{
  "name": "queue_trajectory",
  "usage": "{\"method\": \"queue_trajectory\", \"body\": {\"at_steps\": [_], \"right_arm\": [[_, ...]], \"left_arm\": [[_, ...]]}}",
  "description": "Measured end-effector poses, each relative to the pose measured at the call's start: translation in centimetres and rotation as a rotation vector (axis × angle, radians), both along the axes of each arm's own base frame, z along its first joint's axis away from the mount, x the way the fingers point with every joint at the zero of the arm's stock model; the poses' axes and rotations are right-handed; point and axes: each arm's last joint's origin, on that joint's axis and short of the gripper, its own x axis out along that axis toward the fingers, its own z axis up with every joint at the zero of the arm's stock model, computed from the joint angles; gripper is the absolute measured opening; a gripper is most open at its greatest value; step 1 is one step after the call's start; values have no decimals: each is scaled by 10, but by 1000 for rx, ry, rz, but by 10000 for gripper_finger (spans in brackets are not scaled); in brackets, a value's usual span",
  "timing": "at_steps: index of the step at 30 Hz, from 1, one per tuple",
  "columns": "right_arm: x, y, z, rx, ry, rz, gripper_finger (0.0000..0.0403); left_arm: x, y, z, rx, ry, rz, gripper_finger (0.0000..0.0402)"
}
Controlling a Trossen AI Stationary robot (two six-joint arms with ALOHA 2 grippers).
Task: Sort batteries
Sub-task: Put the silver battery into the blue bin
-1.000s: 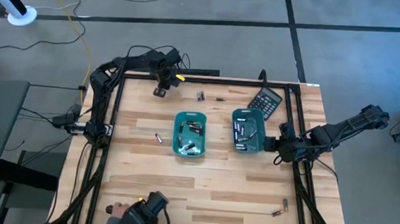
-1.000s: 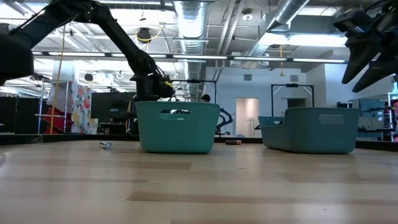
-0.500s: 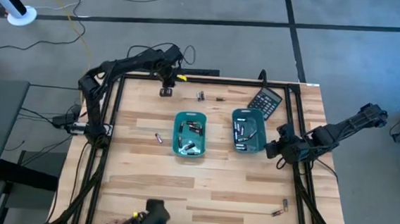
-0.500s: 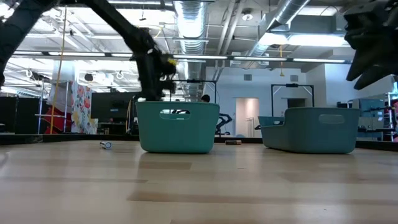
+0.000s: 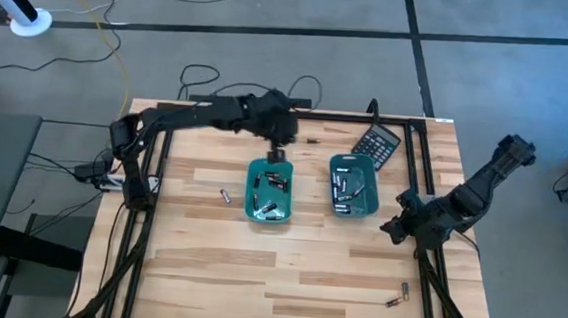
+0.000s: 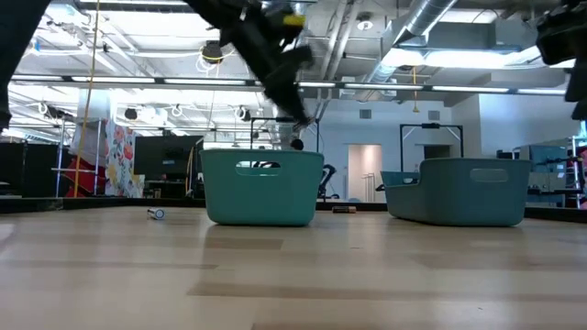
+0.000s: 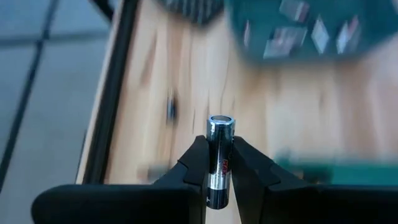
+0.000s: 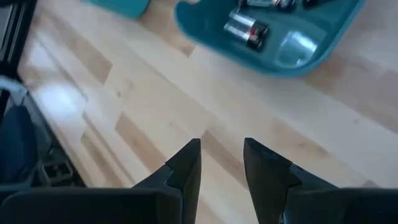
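A battery point(image 7: 221, 158) stands pinched upright in the left gripper point(image 5: 276, 150), jaws closed on it, above the 12 o'clock rim of the left teal tray point(image 5: 252, 209). Both this tray and the right teal tray point(image 5: 366, 207) already hold batteries. Strays remain: one at 9 o'clock point(image 5: 225, 196), some near 12 o'clock, two near 5 o'clock point(image 5: 398, 295). The right gripper point(image 8: 222, 163), jaws partly open and empty, hovers at 4 o'clock over the tabletop point(image 5: 306, 271).

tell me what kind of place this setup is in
Most likely a robotics lab or open industrial workspace. The low view shows exposed ceiling ducts and strip lighting over a large open room, and the high view shows a bare concrete floor with loose cables around the wooden table.
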Motion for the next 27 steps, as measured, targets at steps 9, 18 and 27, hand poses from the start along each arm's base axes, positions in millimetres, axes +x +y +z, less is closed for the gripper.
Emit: {"method": "queue_trajectory", "body": {"at_steps": [9, 18, 27], "right_arm": [[-4, 6, 0, 8, 2, 52, 137], [-5, 7, 0, -8, -1, 84, 136], [-5, 7, 0, -8, -3, 85, 136]], "left_arm": [[56, -52, 2, -50, -314, -48, 38], [125, -85, -32, -134, -338, -91, 38], [164, -87, -70, -204, -281, -50, 38]]}}
